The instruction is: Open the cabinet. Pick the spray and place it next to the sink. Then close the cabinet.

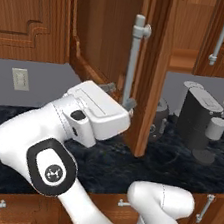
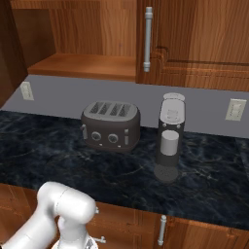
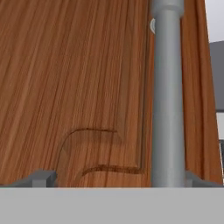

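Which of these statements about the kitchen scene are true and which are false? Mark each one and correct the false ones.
1. The cabinet door stands open. True.
2. The gripper is clamped shut on the handle. False: its jaws are open, with the handle between them.
3. A toaster sits on the counter. True.
4. The coffee machine stands left of the toaster in the right base view. False: it stands to the right.
5. The shelf holds a stack of plates. False: what shows of it is bare.

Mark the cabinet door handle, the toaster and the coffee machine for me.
cabinet door handle (image 1: 133, 61), left base view, middle of the silver bar.
toaster (image 2: 111, 125), right base view, front face above its knobs.
coffee machine (image 2: 170, 138), right base view, front of its body.
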Robot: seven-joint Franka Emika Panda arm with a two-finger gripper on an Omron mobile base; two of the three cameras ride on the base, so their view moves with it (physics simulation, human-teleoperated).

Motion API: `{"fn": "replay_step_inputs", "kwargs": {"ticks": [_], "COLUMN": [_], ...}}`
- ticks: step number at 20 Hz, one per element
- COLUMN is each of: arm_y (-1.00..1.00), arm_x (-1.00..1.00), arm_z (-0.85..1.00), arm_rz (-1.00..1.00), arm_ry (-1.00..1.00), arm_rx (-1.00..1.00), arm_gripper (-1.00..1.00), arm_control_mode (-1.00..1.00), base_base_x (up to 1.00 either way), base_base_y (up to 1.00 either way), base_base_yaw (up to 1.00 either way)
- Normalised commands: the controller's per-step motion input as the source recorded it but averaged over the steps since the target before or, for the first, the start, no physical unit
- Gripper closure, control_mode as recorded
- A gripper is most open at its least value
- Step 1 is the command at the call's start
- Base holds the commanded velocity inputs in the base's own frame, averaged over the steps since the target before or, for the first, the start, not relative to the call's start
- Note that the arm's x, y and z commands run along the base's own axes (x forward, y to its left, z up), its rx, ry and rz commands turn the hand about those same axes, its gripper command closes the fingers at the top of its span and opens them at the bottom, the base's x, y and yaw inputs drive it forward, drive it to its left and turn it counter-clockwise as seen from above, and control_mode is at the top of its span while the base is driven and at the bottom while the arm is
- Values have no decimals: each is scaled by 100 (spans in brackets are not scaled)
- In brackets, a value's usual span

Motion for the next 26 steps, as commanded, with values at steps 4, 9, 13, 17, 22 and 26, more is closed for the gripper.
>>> {"fn": "replay_step_inputs", "kwargs": {"ticks": [4, 9, 13, 17, 22, 26], "arm_y": [-83, -72, -59, -49, -38, -29], "arm_x": [62, 55, 46, 44, 59, 55], "arm_z": [15, 13, 14, 11, 1, 11], "arm_rz": [6, 10, 13, 15, 18, 16], "arm_ry": [2, 4, 0, 0, 3, 7], "arm_rx": [0, 0, 0, 0, 0, 0], "arm_gripper": [-100, -100, -100, -100, -100, -100], "arm_control_mode": [-100, -100, -100, -100, -100, -100], "base_base_x": [0, 0, 0, 0, 0, 0], "base_base_y": [0, 0, 0, 0, 0, 0], "base_base_yaw": [0, 0, 0, 0, 0, 0]}}
